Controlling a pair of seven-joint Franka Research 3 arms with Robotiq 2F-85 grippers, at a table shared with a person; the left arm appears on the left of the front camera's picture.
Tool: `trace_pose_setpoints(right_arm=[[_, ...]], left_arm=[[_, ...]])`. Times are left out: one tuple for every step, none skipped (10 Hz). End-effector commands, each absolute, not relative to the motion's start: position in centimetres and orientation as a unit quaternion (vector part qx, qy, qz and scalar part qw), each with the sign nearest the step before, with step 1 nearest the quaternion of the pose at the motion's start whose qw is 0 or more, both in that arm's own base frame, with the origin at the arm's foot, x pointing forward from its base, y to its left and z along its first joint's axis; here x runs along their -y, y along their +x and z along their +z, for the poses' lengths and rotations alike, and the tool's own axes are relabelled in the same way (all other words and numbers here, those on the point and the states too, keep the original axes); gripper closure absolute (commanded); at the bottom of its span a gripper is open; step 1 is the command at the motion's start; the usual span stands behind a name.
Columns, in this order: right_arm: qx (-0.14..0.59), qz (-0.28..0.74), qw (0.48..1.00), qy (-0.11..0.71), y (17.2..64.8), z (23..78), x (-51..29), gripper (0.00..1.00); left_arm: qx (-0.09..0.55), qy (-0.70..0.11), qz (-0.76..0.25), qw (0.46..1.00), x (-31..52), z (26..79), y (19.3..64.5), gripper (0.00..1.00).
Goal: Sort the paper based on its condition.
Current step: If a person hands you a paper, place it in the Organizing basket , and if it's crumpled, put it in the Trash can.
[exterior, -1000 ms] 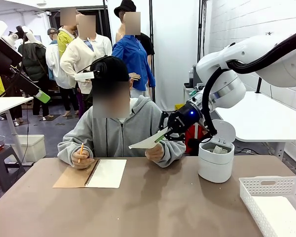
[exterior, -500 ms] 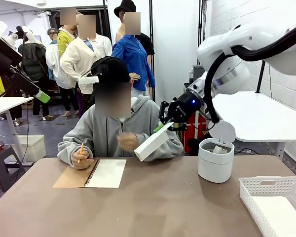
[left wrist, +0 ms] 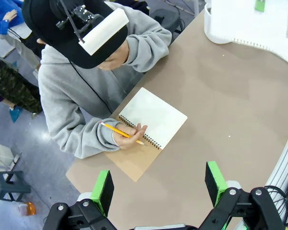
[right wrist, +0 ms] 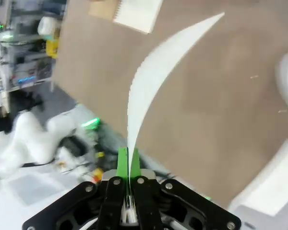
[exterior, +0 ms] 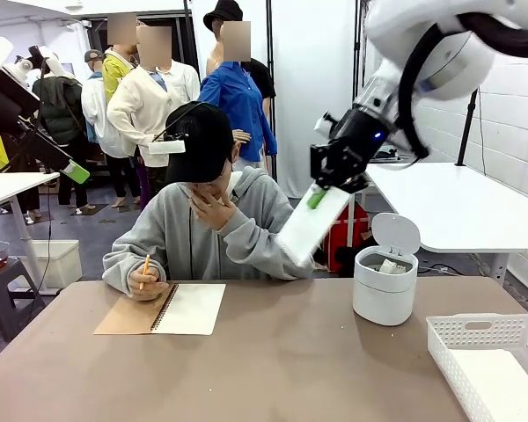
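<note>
A flat white sheet of paper [exterior: 306, 225] hangs by its top edge from my right gripper [exterior: 319, 192], which is shut on it high above the table's far side, left of the bin. The right wrist view looks down the same sheet [right wrist: 158, 67], curving away from the shut gripper [right wrist: 128, 160] over the brown table. A wad of paper [exterior: 390, 265] lies inside the white bin [exterior: 385, 294], whose lid stands up. My left gripper [left wrist: 159, 184] hovers open and holds nothing, high above the table's left part near the notebook [left wrist: 153, 119].
A person sits at the far side, one hand [exterior: 145, 280] holding a pencil on the open notebook [exterior: 163, 309], the other hand [exterior: 207, 207] raised to the face. A white slotted basket [exterior: 488, 338] stands at the front right. The brown table [exterior: 282, 369] is bare in the middle.
My right arm has risen and swung right with the sheet, which now hangs downward. The person's hand let go of the sheet and went up to the face.
</note>
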State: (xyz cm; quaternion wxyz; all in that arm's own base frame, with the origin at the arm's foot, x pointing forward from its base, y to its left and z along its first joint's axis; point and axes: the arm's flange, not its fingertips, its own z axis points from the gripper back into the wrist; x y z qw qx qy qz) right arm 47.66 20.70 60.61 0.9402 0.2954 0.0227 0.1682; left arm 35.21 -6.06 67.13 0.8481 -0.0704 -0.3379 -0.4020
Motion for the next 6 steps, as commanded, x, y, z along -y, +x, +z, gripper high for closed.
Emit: trace_pose_setpoints(right_arm=[[0.08,0.206,0.949,0.224,44.0,59.7,-18.5,1.0],[0.109,0.221,0.948,0.203,42.8,60.2,-17.8,1.0],[0.136,0.226,0.95,0.166,41.7,60.7,-16.8,1.0],[0.161,0.219,0.953,0.136,40.6,61.0,-15.8,1.0],[0.181,0.218,0.953,0.111,39.1,61.2,-14.7,1.0],[0.189,0.201,0.956,0.103,37.6,61.7,-13.7,1.0]], left_arm=[[0.343,-0.07,-0.4,0.847,6.0,67.1,35.3,0.0],[0.343,-0.07,-0.4,0.847,6.0,67.1,35.3,0.0],[0.343,-0.07,-0.4,0.847,6.0,67.1,35.3,0.0],[0.343,-0.07,-0.4,0.847,6.0,67.1,35.3,0.0],[0.343,-0.07,-0.4,0.847,6.0,67.1,35.3,0.0],[0.343,-0.07,-0.4,0.847,6.0,67.1,35.3,0.0]])
